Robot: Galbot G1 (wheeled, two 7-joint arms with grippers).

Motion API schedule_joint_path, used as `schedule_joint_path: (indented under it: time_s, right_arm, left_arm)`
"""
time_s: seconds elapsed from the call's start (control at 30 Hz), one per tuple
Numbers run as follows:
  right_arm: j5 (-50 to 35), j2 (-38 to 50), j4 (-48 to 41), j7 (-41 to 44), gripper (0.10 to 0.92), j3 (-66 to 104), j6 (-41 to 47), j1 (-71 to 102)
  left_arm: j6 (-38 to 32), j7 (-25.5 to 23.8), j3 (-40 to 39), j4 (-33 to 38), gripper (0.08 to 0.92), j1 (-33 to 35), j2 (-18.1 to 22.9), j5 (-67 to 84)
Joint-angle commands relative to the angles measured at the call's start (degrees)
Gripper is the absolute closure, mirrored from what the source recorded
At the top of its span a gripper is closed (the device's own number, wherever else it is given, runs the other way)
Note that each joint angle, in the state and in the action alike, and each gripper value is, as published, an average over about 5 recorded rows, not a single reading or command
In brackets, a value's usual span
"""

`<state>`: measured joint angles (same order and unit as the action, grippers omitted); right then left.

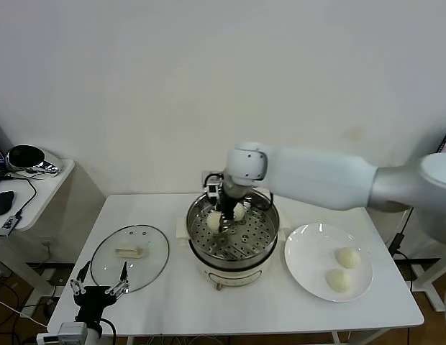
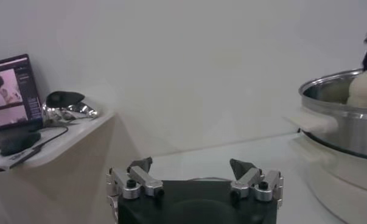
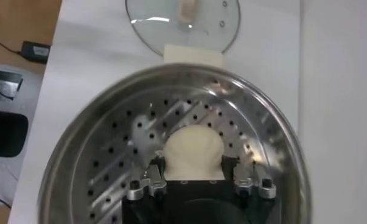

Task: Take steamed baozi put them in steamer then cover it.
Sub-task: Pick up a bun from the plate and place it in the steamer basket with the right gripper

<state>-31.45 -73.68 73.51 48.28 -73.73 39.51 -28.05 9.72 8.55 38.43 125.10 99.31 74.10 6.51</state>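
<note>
The steamer (image 1: 265, 241) stands mid-table, its perforated tray (image 3: 119, 158) showing. My right gripper (image 1: 225, 219) reaches down into the pot and is shut on a steamed baozi (image 3: 193, 146) just above the tray. In the head view cream dough (image 1: 214, 220) shows on both sides of the fingers; I cannot tell whether that is one bun or two. Two more baozi (image 1: 348, 256) (image 1: 339, 280) lie on the white plate (image 1: 302, 251). The cover (image 1: 129, 257), a glass lid with a cream handle, lies flat left of the steamer. My left gripper (image 1: 99, 287) waits open by the front left edge, holding nothing.
A side table (image 1: 36, 187) with a laptop, a mouse and cables stands at the far left. The steamer's cream handle (image 2: 317, 122) sticks out towards the left gripper (image 2: 192, 173). Bare tabletop lies in front of the steamer and between the cover and the pot.
</note>
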Motion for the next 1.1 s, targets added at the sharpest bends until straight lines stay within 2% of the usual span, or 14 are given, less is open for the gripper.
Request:
schedule_joint_path:
  time_s: [0.03, 0.4, 0.7, 0.8, 0.97, 1.1]
  right_arm:
    - [0.5, -5.39, -4.83, -1.14, 0.448, 0.21, 0.81, 3.11]
    - [1.93, -6.26, -6.72, -0.89, 0.445, 0.82, 1.18, 3.12]
    - [2.85, -4.0, -4.74, 1.42, 0.389, 0.44, 1.86, 1.62]
    - [2.97, -3.38, -4.3, 1.69, 0.351, 0.37, 1.94, 1.44]
    - [2.68, -1.13, -1.54, 2.92, 0.23, 1.03, 1.69, -0.81]
    - [2.61, 3.45, 3.57, 6.21, 0.205, 0.51, 0.76, -6.37]
  left_arm:
    - [0.0, -0.04, 0.04, 0.02, 0.177, -0.03, 0.02, 0.02]
    - [-0.02, -0.05, -0.12, -0.19, 0.177, -0.16, 0.16, 0.03]
    - [0.0, -0.07, -0.34, -0.33, 0.177, -0.29, 0.26, 0.04]
    - [0.03, -0.1, -0.58, -0.23, 0.177, -0.39, 0.34, -0.01]
    - [0.09, -0.15, -0.53, -0.06, 0.177, -0.27, 0.24, -0.04]
    - [0.1, -0.19, -0.35, 0.09, 0.177, -0.16, 0.13, 0.03]
